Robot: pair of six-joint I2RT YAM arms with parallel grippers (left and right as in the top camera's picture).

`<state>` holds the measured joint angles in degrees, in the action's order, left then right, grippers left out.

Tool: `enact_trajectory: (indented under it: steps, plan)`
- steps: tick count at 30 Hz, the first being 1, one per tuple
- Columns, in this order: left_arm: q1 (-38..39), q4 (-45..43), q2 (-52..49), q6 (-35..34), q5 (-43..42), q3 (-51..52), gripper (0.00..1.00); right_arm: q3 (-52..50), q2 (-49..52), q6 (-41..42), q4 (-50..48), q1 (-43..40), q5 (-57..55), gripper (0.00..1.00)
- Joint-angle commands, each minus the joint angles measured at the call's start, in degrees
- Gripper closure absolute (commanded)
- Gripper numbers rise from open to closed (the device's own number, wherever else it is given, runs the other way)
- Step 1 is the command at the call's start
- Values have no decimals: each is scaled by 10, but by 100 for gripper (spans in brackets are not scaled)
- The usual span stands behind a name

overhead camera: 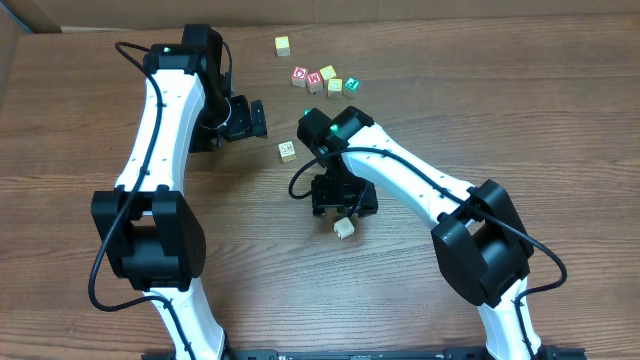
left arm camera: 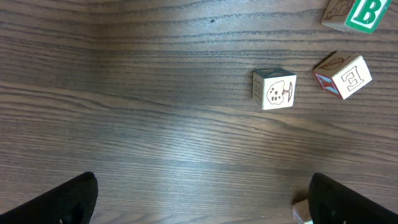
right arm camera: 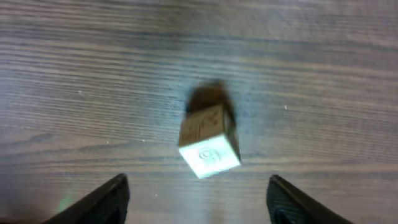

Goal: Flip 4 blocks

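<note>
Between parted right jaws, blurred pale wooden cube [right arm camera: 208, 146], grained brown tabletop [right arm camera: 74, 74]

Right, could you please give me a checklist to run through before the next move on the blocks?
1. Right claw open: ok.
2. Block below it free of both fingers: ok.
3. That block lying flat on the table: cannot tell, it looks tilted and blurred.
4. Left claw open and empty: ok.
5. Tree-picture block touching no other block: ok.
</note>
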<state>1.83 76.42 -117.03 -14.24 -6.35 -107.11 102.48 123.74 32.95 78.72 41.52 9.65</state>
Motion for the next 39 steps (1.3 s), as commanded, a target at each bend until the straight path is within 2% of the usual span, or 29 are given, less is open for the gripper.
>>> enact_trajectory:
  steps: [1, 12, 15, 18, 21, 23, 30, 35, 39]
  plan:
    - [-3, -1, 12, -1, 6, 0, 0, -3, 0, 3, 0, 0, -6, 24]
    - [-3, -1, 12, -1, 6, 0, 0, -55, 0, -3, -6, 9, -6, 23]
    - [-3, -2, 12, -1, 6, 0, 0, -76, 0, 19, -17, 11, -5, 24]
    - [-3, -2, 12, -1, 6, 0, 0, -87, 0, 34, -40, 16, 0, 29]
    - [-3, -2, 12, -1, 6, 0, 0, -88, 0, 44, -61, 22, 25, 44]
    - [-3, -2, 12, -1, 6, 0, 0, -88, 0, 72, -66, 27, 31, 50]
    - [-3, -2, 12, -1, 6, 0, 0, -88, 0, 162, -73, 43, -42, 52]
    - [-3, -1, 12, -1, 6, 0, 0, -88, 0, 164, -107, 43, -73, 53]
    - [-3, -1, 12, -1, 6, 0, 0, -88, 0, 161, -116, 41, -79, 57]
